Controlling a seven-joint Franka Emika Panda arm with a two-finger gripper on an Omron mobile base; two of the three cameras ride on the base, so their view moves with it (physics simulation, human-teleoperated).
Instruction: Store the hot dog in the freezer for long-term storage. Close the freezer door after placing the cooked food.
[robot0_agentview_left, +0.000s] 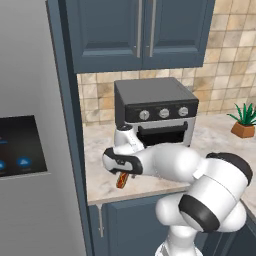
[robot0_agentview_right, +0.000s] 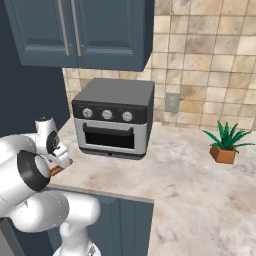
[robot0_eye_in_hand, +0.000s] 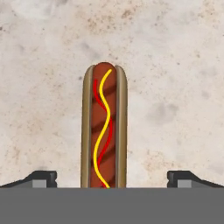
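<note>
Observed small brown-bunned hot dog (robot0_eye_in_hand: 103, 131) with red sausage and yellow and red squiggles lying flat on the speckled beige stone counter (robot0_eye_in_hand: 175, 65), near its front edge, left of the grey toaster oven (robot0_agentview_left: 156, 112). Found the white arm's two-finger gripper (robot0_eye_in_hand: 112, 178) poised directly over it, jaws spread wide to either side, no contact. Noted grey fridge door (robot0_agentview_left: 30, 150) with dark touch screen at far left.

Arm bent low; fingers (robot0_eye_in_hand: 43, 178) spread wide.
</note>
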